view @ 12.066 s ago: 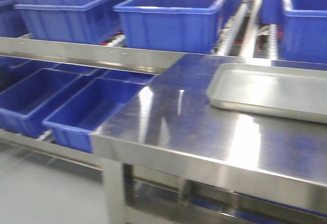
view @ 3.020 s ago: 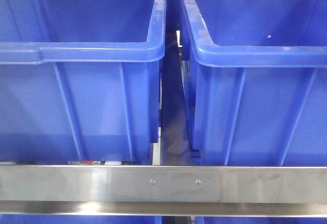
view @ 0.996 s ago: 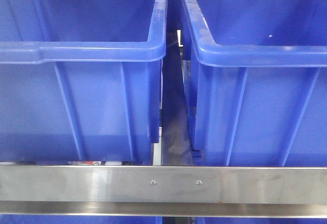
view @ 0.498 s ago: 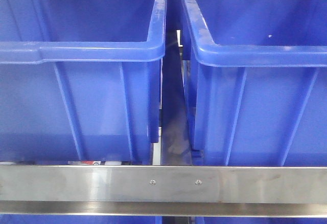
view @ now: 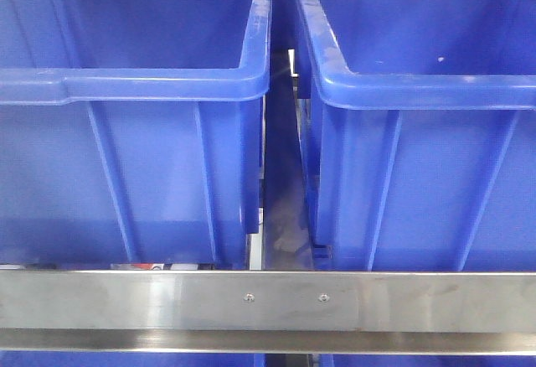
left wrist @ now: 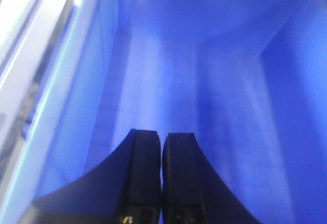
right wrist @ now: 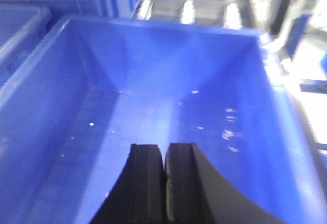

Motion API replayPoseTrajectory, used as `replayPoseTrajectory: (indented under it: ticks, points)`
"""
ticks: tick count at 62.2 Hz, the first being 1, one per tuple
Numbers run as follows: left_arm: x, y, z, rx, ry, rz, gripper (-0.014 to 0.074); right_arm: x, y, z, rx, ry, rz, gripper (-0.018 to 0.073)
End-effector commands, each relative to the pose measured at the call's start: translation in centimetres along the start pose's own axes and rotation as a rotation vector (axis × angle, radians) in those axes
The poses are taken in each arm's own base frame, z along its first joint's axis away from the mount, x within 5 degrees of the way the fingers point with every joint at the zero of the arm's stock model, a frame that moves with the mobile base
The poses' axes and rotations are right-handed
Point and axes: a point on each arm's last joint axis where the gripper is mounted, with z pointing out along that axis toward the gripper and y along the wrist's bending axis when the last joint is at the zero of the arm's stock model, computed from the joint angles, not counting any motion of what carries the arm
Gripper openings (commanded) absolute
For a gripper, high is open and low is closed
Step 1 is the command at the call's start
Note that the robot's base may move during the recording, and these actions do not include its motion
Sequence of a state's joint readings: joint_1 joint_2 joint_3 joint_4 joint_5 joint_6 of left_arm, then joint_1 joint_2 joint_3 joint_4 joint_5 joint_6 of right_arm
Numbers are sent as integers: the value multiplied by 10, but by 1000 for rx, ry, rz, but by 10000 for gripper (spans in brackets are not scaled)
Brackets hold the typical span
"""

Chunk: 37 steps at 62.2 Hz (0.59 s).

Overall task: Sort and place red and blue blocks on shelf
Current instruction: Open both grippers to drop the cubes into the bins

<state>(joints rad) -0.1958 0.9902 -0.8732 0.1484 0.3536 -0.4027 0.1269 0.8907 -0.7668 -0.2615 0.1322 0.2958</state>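
Note:
The red and blue blocks are out of view in every frame. The shelf's brushed steel front rail (view: 126, 300), with two small screws, runs across the bottom of the front view. My left gripper (left wrist: 162, 134) is shut with nothing between its fingers and hangs inside a blue tub (left wrist: 214, 55). My right gripper (right wrist: 164, 146) is also shut and empty. It hangs over the floor of another blue tub (right wrist: 153, 111) speckled with white flecks. Neither gripper shows in the front view.
Two large blue tubs stand side by side on the shelf behind the rail, the left tub (view: 134, 90) and the right tub (view: 419, 90), with a narrow dark gap (view: 280, 174) between them. More blue tub rims (right wrist: 30, 9) and pale shelf tracks (right wrist: 189, 9) lie beyond the right gripper's tub.
Twelve seconds ago the front view showed the steel table and grey tray from a distance. It now sits close against the shelf rail and two tubs, steady over the last three seconds.

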Motion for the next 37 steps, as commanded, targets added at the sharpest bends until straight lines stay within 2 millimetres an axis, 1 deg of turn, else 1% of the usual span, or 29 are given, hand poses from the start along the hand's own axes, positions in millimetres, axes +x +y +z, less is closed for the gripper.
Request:
replayPoseTrajectory:
  ticks: [1, 6, 17, 22, 28, 37]
  points:
    - [-6, -1, -21, 38, -116, -6, 132, -10, -1, -21, 3, -83, -17, 61]
    - [6, 3, -30, 41, -121, -6, 132, -5, -3, -38, 9, -97, -16, 61]
    - [36, 11, -50, 48, -138, -6, 132, 17, -5, -68, 16, -119, -14, 61]
    - [49, 15, -57, 48, -138, -6, 132, 28, -6, -77, 16, -126, -13, 61]
    - [64, 20, -65, 50, -144, -6, 132, 37, -6, -86, 16, -140, -13, 61]
    - [78, 24, -73, 53, -157, -7, 132, 48, -7, -91, 18, -132, -10, 61]
